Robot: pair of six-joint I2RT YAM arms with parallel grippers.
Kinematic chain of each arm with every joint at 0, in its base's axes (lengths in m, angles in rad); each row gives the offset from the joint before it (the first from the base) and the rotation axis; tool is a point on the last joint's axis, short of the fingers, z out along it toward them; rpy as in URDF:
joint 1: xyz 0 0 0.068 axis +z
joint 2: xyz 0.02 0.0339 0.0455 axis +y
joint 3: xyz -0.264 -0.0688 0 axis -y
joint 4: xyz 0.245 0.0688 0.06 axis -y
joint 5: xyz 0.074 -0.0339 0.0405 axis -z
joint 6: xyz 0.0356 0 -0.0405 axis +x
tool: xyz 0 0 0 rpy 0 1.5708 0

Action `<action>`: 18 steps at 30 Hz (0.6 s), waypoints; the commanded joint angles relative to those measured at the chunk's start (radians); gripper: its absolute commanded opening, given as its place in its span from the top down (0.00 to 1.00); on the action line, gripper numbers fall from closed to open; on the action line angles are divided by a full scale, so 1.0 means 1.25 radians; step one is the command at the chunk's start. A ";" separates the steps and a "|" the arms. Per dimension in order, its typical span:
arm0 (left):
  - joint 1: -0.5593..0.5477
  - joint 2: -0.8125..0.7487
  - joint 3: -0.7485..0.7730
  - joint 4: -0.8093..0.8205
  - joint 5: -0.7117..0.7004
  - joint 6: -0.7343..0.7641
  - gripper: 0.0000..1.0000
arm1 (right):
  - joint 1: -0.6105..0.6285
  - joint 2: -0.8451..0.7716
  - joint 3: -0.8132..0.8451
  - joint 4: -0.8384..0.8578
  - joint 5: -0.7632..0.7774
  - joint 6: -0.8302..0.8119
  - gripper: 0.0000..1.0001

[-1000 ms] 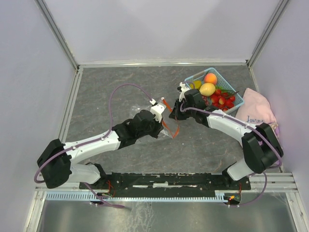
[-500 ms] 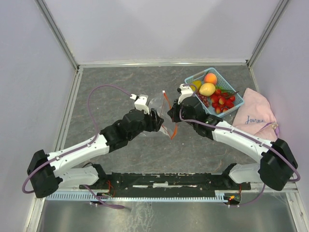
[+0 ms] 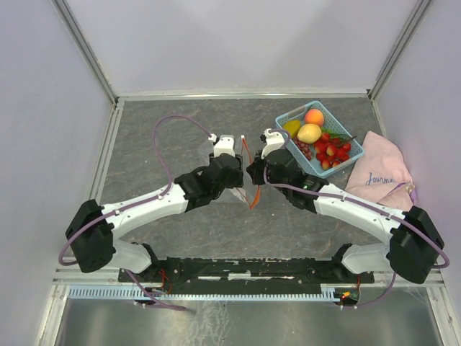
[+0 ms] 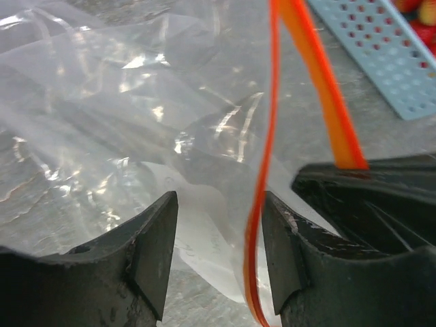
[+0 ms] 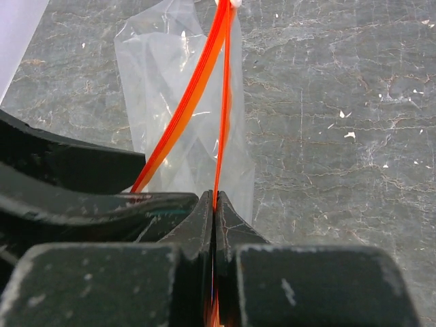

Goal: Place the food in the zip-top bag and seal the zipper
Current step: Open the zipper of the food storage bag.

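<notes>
Bag-opening stage, I reckon: small clear crinkly zip-top bag (image 5: 170,82) is near the light blue slatted basket (image 3: 297,110), on its left-arm side, small toy fruits (image 3: 311,132) all inside that basket. Right gripper (image 5: 214,204) has jaws pressed together on one lip of the thin orange-red zipper strip (image 4: 325,85). Left gripper (image 4: 218,231) is spread, other lip loose between its fingers (image 4: 153,252). I'd clamp that lip squarely first, then ease it away from the basket so nothing slips
</notes>
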 commanded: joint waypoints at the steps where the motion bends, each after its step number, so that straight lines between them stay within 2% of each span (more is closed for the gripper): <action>1: -0.005 0.014 0.056 -0.073 -0.133 -0.017 0.46 | 0.010 -0.015 -0.005 0.034 0.043 0.008 0.98; 5: -0.005 -0.005 0.069 -0.104 -0.128 -0.004 0.71 | 0.010 -0.021 -0.011 0.008 0.102 -0.008 0.97; 10: -0.005 -0.041 0.070 -0.180 -0.161 -0.005 0.92 | 0.010 -0.015 0.002 -0.036 0.166 -0.041 0.96; 12: -0.005 -0.057 0.070 -0.207 -0.172 -0.007 0.97 | 0.009 -0.008 0.006 -0.053 0.184 -0.044 0.96; 18: -0.005 -0.121 0.067 -0.266 -0.187 0.000 0.97 | 0.008 -0.005 0.021 -0.099 0.235 -0.050 0.95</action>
